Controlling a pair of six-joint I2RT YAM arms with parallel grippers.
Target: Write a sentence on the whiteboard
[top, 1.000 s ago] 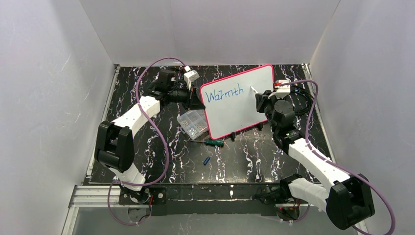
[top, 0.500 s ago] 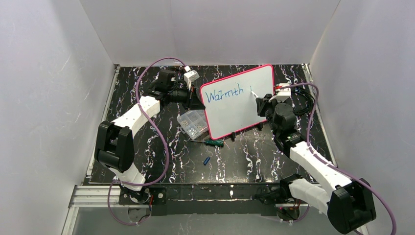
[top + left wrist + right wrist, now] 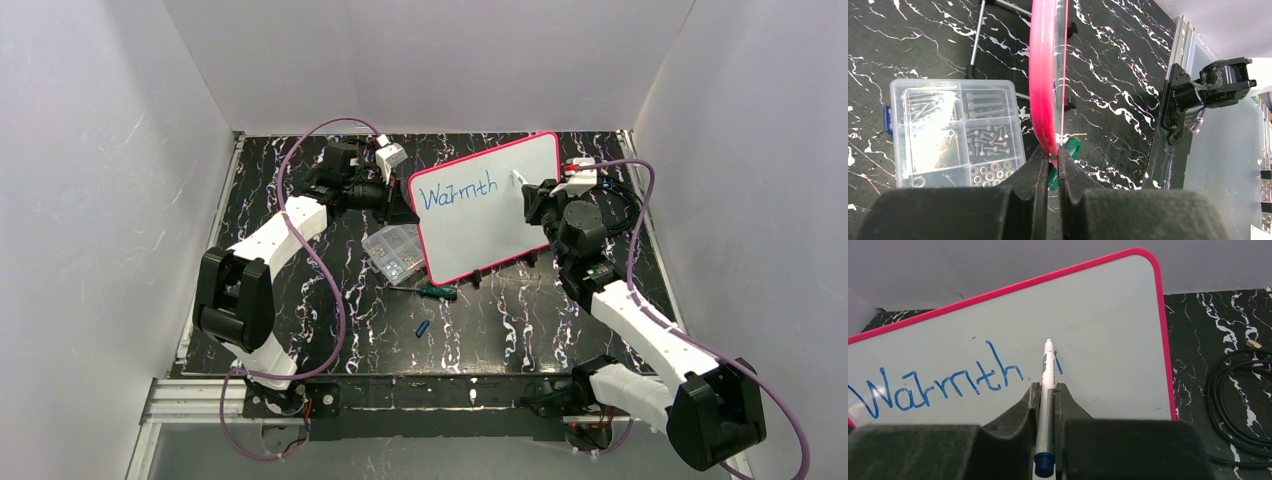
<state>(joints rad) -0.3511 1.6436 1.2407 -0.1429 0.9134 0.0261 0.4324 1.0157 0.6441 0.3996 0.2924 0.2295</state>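
The right gripper (image 3: 1048, 390) is pinching a thin white marker pen with a blue rear end (image 3: 1048, 365), its two black fingers pressed on the barrel. In the wrist view the pen points to 12 o'clock, with the tip at the face of the flat white whiteboard with a pink-red rim (image 3: 1108, 340); whether it touches, I cannot tell. A short blue stroke (image 3: 1058, 362) is at 5 o'clock from the tip. At 9 o'clock the blue handwritten sentence (image 3: 943, 385) reads only "Warmth". The left gripper (image 3: 1050, 154) is closed on the board's rim at its left edge, and the board stands tilted up. From that grip, a clear plastic compartment box with screws and nuts (image 3: 955, 132) lies at 9 o'clock. In the top view a green-handled screwdriver (image 3: 437, 291) lies on the black marbled table (image 3: 300, 300), at 6 o'clock from the board.
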